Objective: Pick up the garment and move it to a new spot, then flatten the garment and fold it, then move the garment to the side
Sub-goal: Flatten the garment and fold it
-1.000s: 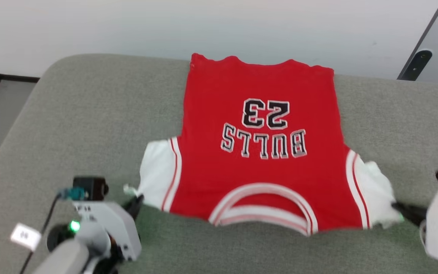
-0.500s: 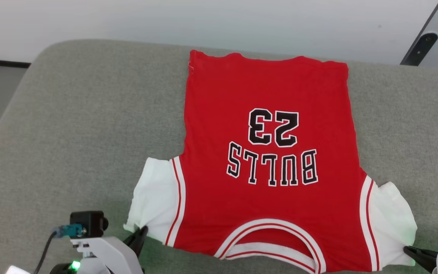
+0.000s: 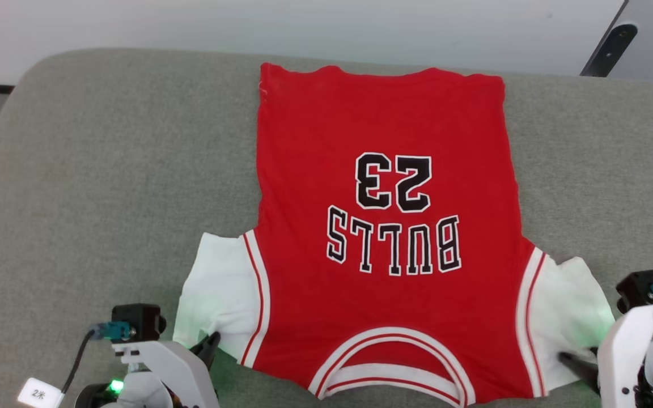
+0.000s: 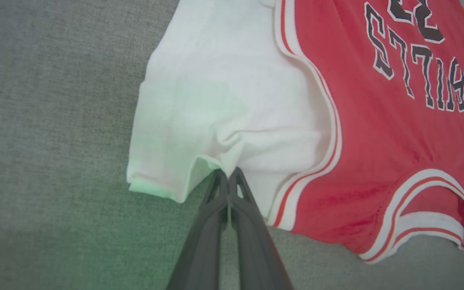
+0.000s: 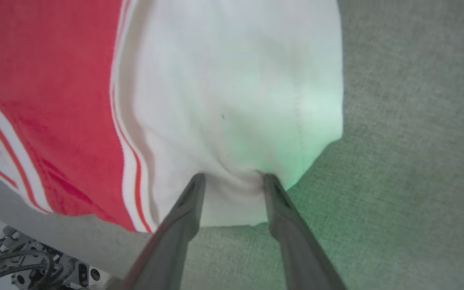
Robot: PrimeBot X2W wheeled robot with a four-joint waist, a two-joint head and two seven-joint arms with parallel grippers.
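On the grey fabric surface [image 3: 105,170], the red Bulls T-shirt [image 3: 383,238] is spread flat, print side up, collar end nearest the robot. Its left sleeve [image 4: 216,92] is pinched at the hem by the left gripper [image 4: 227,177], fingers squeezed together on the cloth. The right gripper [image 5: 232,179] is held apart, with the right sleeve [image 5: 236,88] hem sat between its fingers

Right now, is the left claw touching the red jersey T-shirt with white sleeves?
Touching. The left wrist view shows the left claw shut on a fold of the white sleeve of the red jersey T-shirt.
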